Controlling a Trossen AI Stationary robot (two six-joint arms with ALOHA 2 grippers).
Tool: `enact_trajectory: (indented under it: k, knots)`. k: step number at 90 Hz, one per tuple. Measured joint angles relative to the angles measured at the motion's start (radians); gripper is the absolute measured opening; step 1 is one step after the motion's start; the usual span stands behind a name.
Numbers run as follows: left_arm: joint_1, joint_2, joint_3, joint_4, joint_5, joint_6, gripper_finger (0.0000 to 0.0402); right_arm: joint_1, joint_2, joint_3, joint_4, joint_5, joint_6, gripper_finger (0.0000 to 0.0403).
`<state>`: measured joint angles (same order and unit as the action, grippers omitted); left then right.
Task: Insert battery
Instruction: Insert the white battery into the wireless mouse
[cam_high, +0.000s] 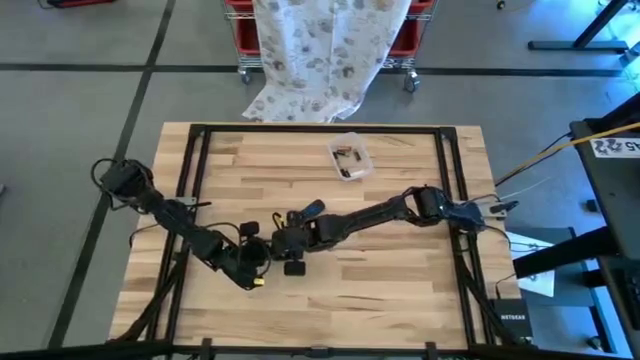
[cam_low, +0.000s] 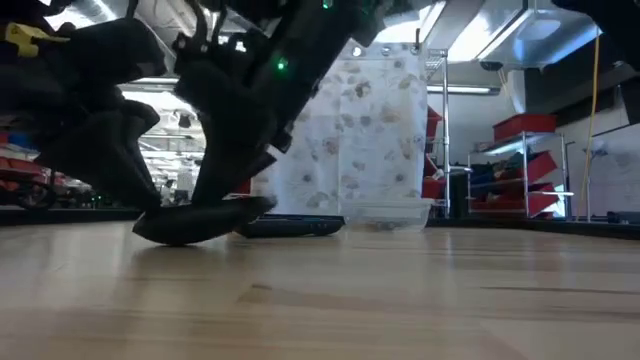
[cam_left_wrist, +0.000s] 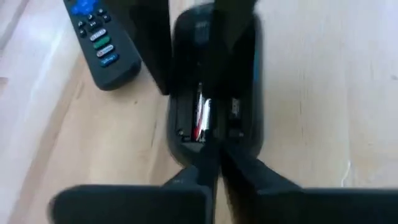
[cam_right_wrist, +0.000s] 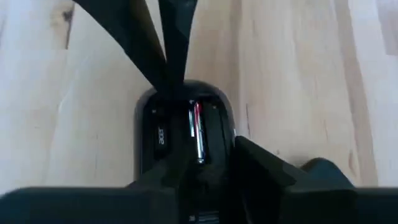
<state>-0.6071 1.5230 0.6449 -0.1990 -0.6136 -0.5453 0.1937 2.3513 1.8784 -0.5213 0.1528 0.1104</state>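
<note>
The battery (cam_right_wrist: 198, 134) sits in the open back of a black mouse (cam_right_wrist: 186, 143), near the middle of the table (cam_high: 400, 270).

From above, both arms meet over that spot. The left gripper (cam_high: 252, 262) comes from the left side and the right gripper (cam_high: 290, 245) from the right, about equally near. A clear tub (cam_high: 350, 157) sits well apart, near the far edge.

From table height, the black mouse lies tilted, one end lifted, under the dark arms.

In the left wrist view, the left gripper's fingers are pressed together just beside the battery. A remote (cam_left_wrist: 99, 43) lies close by.

In the right wrist view, the battery's long side runs along the mouse's length, straight ahead of the right gripper. I cannot tell how its fingers stand.

I count one battery, one mouse and one remote.
</note>
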Motion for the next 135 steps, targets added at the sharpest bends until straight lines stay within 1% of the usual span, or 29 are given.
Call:
enact_trajectory:
  k: [9,15,25,34,44,59,73,93,98,102,106,112,118,126,135]
  knots:
    - [0.0,0.0,0.0,0.004,-0.004,-0.003,0.0,-0.001,0.003,0.0,0.002,-0.006,-0.002,0.0023]
    - [0.0,0.0,0.0,0.003,-0.005,-0.001,0.0,0.0,0.008,0.0,0.0,-0.014,-0.005,0.0007]
    - [0.0,0.0,0.0,0.007,-0.008,-0.004,0.0,0.002,0.017,0.002,-0.003,-0.008,-0.005,0.0012]
    - [0.0,0.0,0.002,0.007,-0.01,-0.015,0.0,0.003,0.028,0.004,0.0,-0.004,-0.005,0.0008]
    - [-0.001,-0.013,0.002,-0.001,-0.011,-0.028,0.0,0.005,0.013,0.001,-0.013,0.009,0.014,0.0002]
    - [-0.003,-0.063,0.01,-0.007,-0.012,-0.034,0.0,0.023,-0.027,-0.004,-0.039,0.03,0.012,0.0009]
    - [-0.01,-0.118,0.011,-0.006,-0.021,-0.038,0.0,0.068,-0.088,-0.003,-0.066,0.073,-0.013,0.0012]
    - [-0.049,-0.188,0.012,-0.036,-0.032,-0.066,0.0,0.138,-0.105,-0.009,-0.092,0.11,-0.062,0.0013]
    - [-0.067,-0.203,0.012,-0.069,-0.047,-0.097,0.0,0.149,-0.106,-0.04,-0.087,0.125,-0.038,0.0013]
    - [-0.086,-0.213,0.012,-0.099,-0.067,-0.127,0.0,0.158,-0.106,-0.072,-0.076,0.163,-0.012,0.0013]
    - [-0.11,-0.225,0.012,-0.119,-0.099,-0.16,0.0,0.176,-0.108,-0.109,-0.038,0.23,0.019,0.0013]
    - [-0.145,-0.25,0.012,-0.133,-0.132,-0.189,0.0,0.209,-0.133,-0.186,0.073,0.341,0.044,0.0013]
    - [-0.181,-0.291,0.003,-0.119,-0.144,-0.211,0.0,0.247,-0.186,-0.267,0.162,0.409,0.068,0.0013]
    - [-0.213,-0.383,-0.021,-0.087,-0.164,-0.24,0.0,0.281,-0.284,-0.391,0.211,0.424,0.126,0.0013]
    - [-0.226,-0.529,-0.072,-0.023,-0.168,-0.208,0.0,0.294,-0.41,-0.546,0.265,0.432,0.191,0.0012]
